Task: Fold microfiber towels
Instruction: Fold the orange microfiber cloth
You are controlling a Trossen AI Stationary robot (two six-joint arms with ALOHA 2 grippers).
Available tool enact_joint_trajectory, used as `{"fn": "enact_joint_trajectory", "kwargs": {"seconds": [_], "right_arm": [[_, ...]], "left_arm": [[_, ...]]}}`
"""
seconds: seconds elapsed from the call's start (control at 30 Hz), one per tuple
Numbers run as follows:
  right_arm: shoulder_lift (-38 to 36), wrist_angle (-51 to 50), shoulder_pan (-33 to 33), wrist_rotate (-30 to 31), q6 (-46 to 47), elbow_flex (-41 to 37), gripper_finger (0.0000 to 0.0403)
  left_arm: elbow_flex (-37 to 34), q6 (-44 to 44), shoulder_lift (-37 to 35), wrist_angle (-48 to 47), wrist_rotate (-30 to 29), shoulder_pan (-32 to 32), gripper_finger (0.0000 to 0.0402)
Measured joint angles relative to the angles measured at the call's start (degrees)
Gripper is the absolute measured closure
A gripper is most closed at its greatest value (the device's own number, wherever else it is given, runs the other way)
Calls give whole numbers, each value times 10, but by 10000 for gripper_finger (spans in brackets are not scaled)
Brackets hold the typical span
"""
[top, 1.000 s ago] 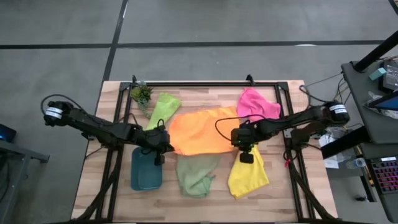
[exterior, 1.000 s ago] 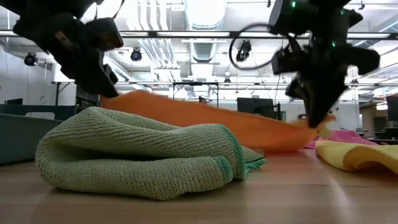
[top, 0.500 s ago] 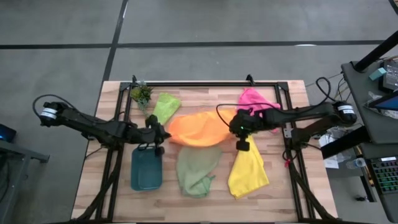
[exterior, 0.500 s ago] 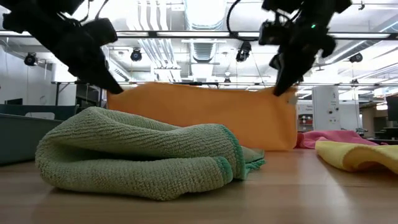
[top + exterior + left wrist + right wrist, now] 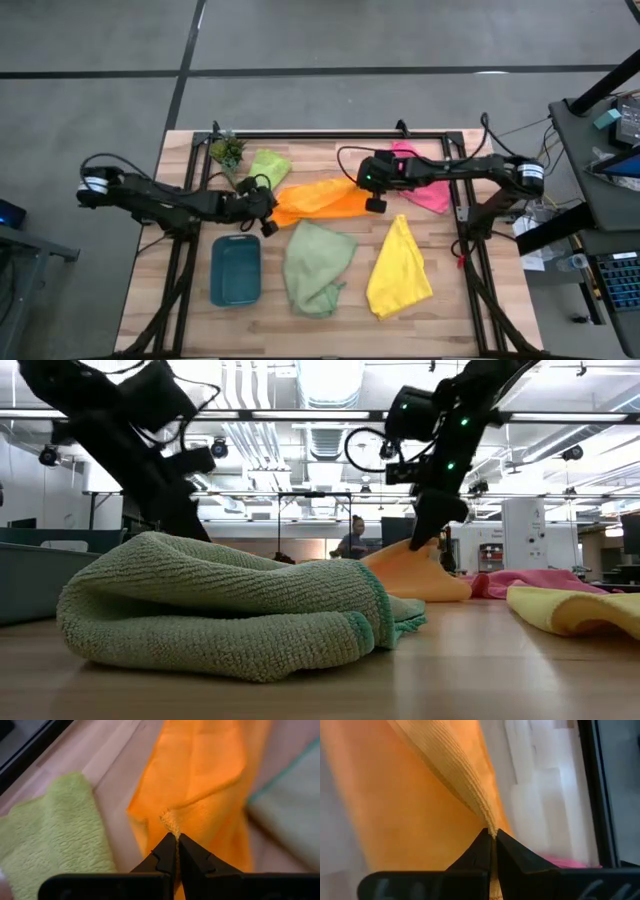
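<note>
Sage green towel [image 5: 318,265], bunched, near centre of surface [image 5: 470,300]; in the low view it hides the orange towel's [image 5: 318,200] left part. Yellow towel [image 5: 400,268] near right. Left hand [image 5: 268,206] and right hand [image 5: 372,192] each pinch an orange corner. Lime towel [image 5: 264,167], pink towel [image 5: 428,190] far, partly covered.

Industrial lab: exposed ceiling ducts [image 5: 300,385], concrete floor [image 5: 320,40], equipment bench [image 5: 610,130].

five towels [image 5: 318,201], one tray [image 5: 236,272], one plant [image 5: 228,152], two arms [image 5: 170,201]

Orange towel [image 5: 318,200], sage towel [image 5: 317,265], teal tray [image 5: 235,270].
</note>
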Motion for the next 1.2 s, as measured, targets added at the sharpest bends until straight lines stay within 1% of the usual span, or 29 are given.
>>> {"fn": "enact_joint_trajectory", "kwargs": {"seconds": [0.07, 0.2, 0.4, 0.5, 0.6, 0.67, 0.77, 0.87, 1.0, 1.07, 1.2], "right_arm": [[16, 0, -15, 0, -11, 8, 394], [47, 2, -38, 0, -21, 25, 394], [89, -11, -52, -1, -37, 49, 394], [90, -54, -51, -2, -35, 69, 394], [75, -114, -47, -9, -4, 93, 394], [58, -155, -43, -26, 15, 106, 394], [29, -199, -37, -79, 41, 114, 394], [-4, -220, -29, -147, 67, 108, 394], [-50, -232, -14, -237, 102, 84, 394], [-71, -233, -1, -264, 122, 68, 394], [-108, -230, 38, -275, 159, 26, 394]], "left_arm": [[1, 0, 18, 0, -4, 14, 402], [3, -5, 43, 1, -32, 37, 402], [12, 15, 56, 14, -32, 51, 402], [17, 42, 36, 7, -19, 49, 402], [18, 58, -4, 4, -2, 49, 402], [18, 72, -37, 1, 11, 49, 402], [17, 103, -92, -11, 53, 48, 402], [14, 130, -144, -32, 135, 46, 402], [9, 130, -193, -54, 241, 39, 402], [3, 129, -205, -52, 268, 28, 402], [-4, 130, -203, -55, 276, -10, 402]]}}
